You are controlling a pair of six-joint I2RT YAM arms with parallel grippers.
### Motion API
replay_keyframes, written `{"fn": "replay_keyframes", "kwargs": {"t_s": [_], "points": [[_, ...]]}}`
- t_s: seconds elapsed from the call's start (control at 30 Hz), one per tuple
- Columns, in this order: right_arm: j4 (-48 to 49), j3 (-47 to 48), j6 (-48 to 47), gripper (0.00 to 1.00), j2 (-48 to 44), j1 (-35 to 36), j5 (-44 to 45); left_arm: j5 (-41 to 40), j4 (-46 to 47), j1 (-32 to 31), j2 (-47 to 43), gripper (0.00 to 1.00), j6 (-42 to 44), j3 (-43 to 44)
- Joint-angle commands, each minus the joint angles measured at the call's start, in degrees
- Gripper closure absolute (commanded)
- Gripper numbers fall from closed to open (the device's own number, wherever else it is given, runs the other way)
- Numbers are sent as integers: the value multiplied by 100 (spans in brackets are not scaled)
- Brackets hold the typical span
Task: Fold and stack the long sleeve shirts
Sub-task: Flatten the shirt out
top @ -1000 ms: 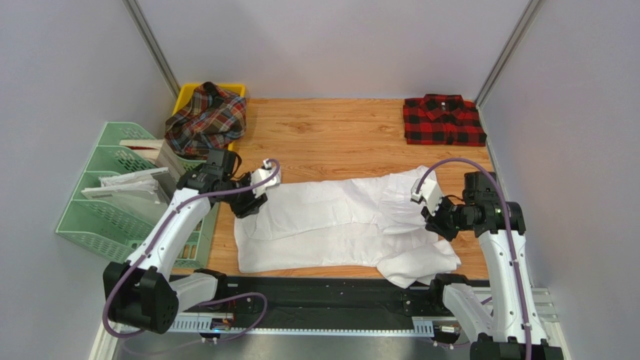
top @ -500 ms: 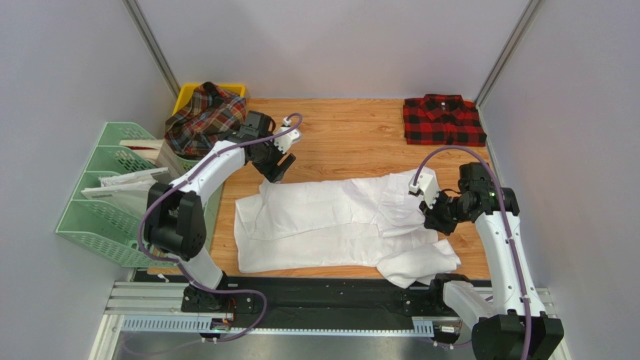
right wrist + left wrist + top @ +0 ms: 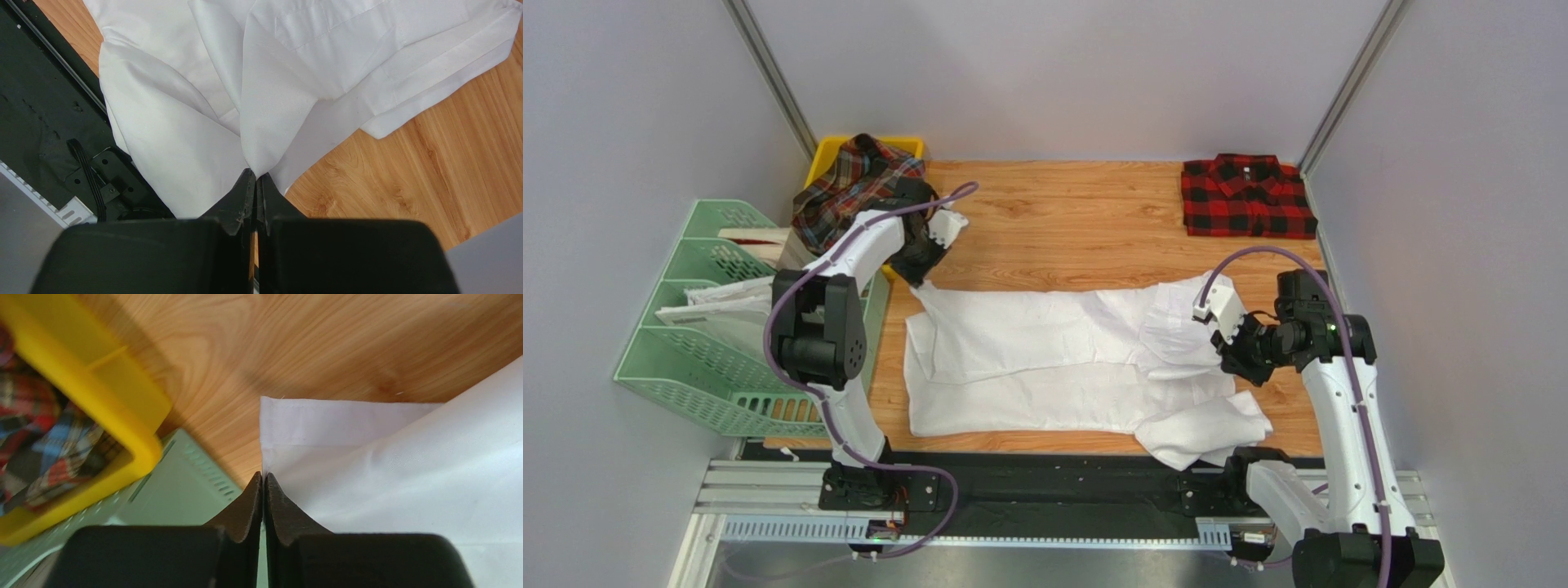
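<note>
Left end effector (image 3: 263, 478) newly on shirt (image 3: 393, 471)

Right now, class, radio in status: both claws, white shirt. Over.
Left claw shut on far-left corner of white shirt. Right claw shut on its right end. Yellow bin close beside left claw.

- Left of the left pincer (image 3: 263, 478), the tartan shirt (image 3: 27, 441) and yellow bin (image 3: 98, 398) run off the frame.
- Right of it, the white shirt (image 3: 430, 478) is cut off.
- How much cloth lies between the right pincer's (image 3: 255, 179) closed tips is hidden.
</note>
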Motion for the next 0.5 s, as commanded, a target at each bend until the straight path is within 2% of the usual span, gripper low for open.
{"fn": "replay_keyframes", "kwargs": {"t_s": [0.0,0.1,0.17,0.2,0.23,0.27,0.3,0.37,0.47], "points": [[10,221,106,100,-159,-7,65,-224,-177,224,-303,83,360,-32],[1,265,150,100,-177,-7,47,-259,-281,269,-119,72,430,11],[-51,327,150,100,-195,-7,56,-119,-273,295,-162,71,448,38],[-60,344,159,100,-212,-7,47,-22,-282,286,-302,64,466,21],[-43,371,177,100,-221,-7,47,240,-334,295,-434,60,570,29],[-16,380,194,100,-230,-7,47,904,-370,312,-592,57,649,-6],[1,388,221,100,-230,-7,12,1250,-431,313,-1037,55,877,-76],[80,476,370,100,-151,-7,-41,2275,-685,286,-1505,54,1316,-374],[168,608,537,100,24,-7,-137,2613,-1045,119,-2349,55,2203,-1120]]}}
